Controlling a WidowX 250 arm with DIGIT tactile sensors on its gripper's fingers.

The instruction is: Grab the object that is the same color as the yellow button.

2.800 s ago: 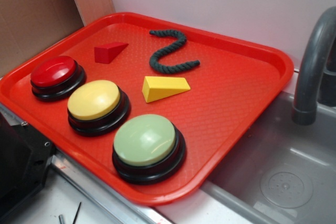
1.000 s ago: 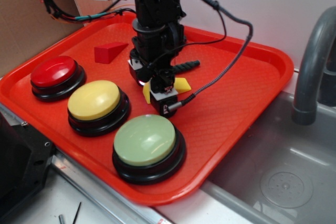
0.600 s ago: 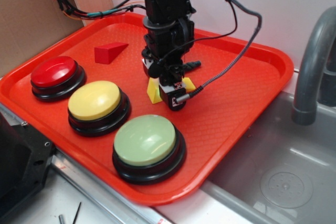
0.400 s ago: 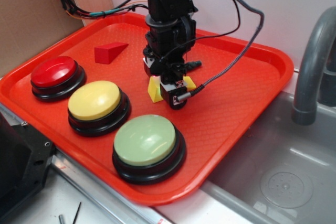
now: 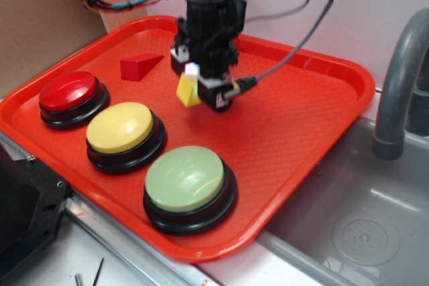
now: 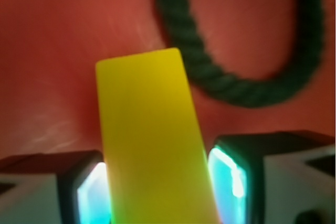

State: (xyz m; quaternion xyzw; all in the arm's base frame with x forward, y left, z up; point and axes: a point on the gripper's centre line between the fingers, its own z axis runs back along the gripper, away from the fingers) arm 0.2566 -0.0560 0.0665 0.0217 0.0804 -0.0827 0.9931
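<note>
Red button point(image 5: 68, 92): far left of the red tray point(image 5: 315, 132), well apart from the action; no part in the risk.
Yellow button point(image 5: 120, 127): just right of the red one, and sitting clear of the lifted load; a dropped block would land on the bare tray.
Red wedge point(image 5: 139, 66): lies flat on the tray behind the buttons, untouched.
Yellow wedge point(image 5: 188, 90): held off the tray, up in the air; its colour matches the yellow button.
Pincer point(image 5: 201, 88): closed on the yellow wedge, one pad pressing each side in the wrist view point(image 6: 152, 145).
Slip risk: the wedge looks smooth and its faces taper, so I judge the pads point(image 6: 227, 179) could squeeze it outward and let it fall if the lift jerks.
Pale green button point(image 5: 188, 179): front of the tray, clear of the arm.
Green rope point(image 6: 236, 85): seen on the tray past the block from the wrist; hidden behind the arm from outside.
Hard to tell: how deep the pads sit on the wedge; the wrist picture is blurred and cuts off its lower end.
</note>
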